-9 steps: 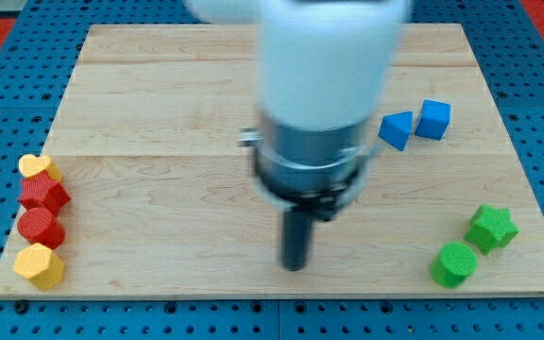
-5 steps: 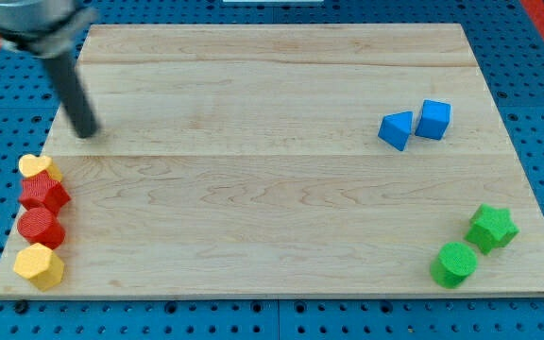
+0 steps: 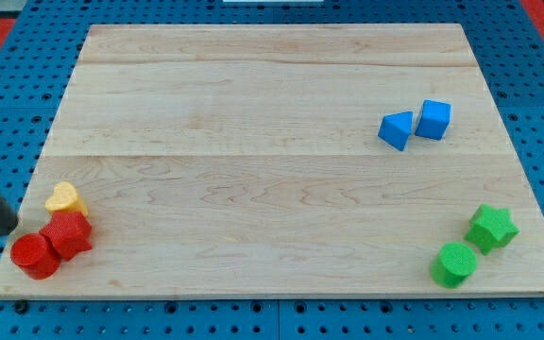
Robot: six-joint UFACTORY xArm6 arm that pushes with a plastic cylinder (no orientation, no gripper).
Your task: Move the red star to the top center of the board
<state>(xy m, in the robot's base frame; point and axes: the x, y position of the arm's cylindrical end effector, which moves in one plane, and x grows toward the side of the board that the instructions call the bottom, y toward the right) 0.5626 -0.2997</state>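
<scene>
The red star point(image 3: 67, 234) lies near the board's bottom left corner. A yellow heart point(image 3: 64, 197) touches its upper side and a red cylinder point(image 3: 34, 256) touches its lower left. My tip point(image 3: 4, 229) is at the view's left edge, just off the board's left side. It sits left of the red star and just above the red cylinder. The rod slants up and leftward out of view.
A blue triangular block point(image 3: 397, 129) and a blue cube point(image 3: 433, 119) sit together at the upper right. A green star point(image 3: 492, 228) and a green cylinder point(image 3: 455, 263) sit at the bottom right. The wooden board point(image 3: 272, 85) rests on a blue pegboard.
The rod swept from the board's bottom middle to the upper left, then down the left edge. The heart and red star shifted right and down, and the red cylinder down and slightly left. The yellow hexagon no longer shows.
</scene>
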